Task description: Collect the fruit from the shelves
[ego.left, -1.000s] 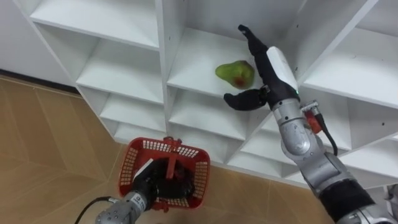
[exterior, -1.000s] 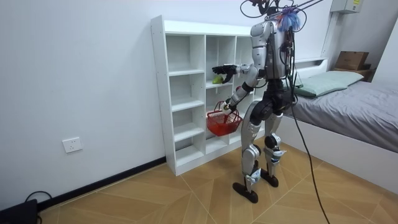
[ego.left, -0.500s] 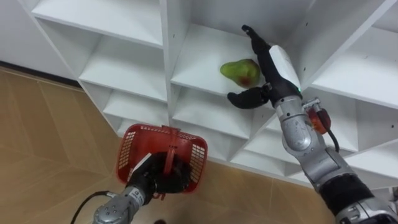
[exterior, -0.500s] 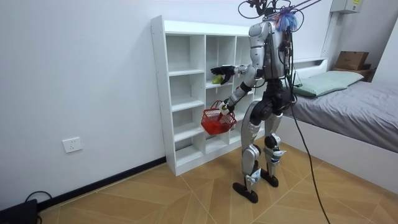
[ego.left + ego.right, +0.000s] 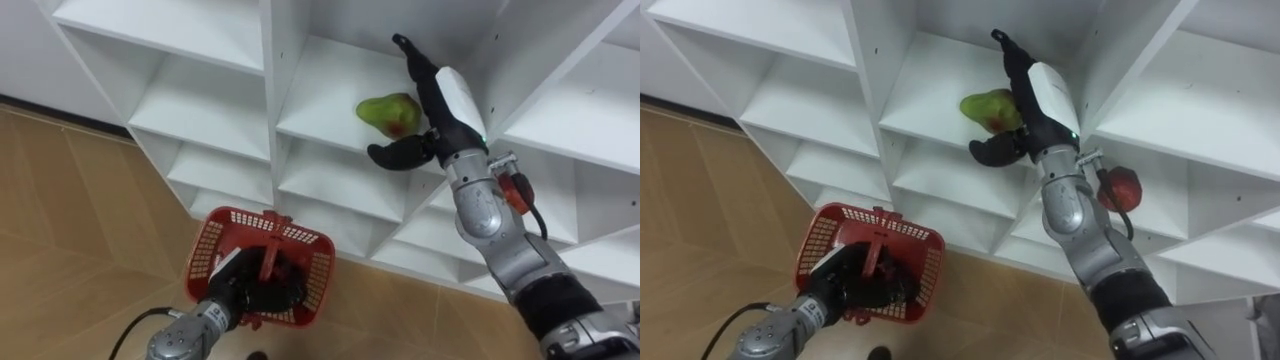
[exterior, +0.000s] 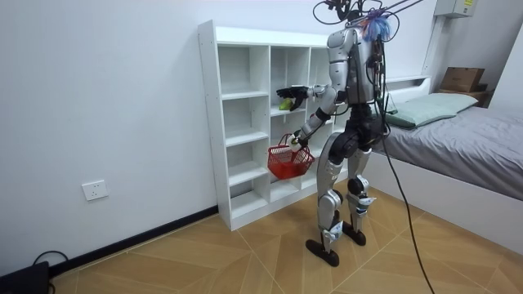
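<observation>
Red basket point(image 5: 206, 264) hangs gripped by left robot hand point(image 5: 250, 295); right robot hand point(image 5: 452, 100) (fingers point(image 5: 415, 62) spread) flanks green pear point(image 5: 385, 112).

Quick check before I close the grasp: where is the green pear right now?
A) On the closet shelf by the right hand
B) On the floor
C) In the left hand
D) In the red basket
A: the pear lies on the white shelf next to the open right hand, while the left hand holds the red basket by its handle lower down.
</observation>
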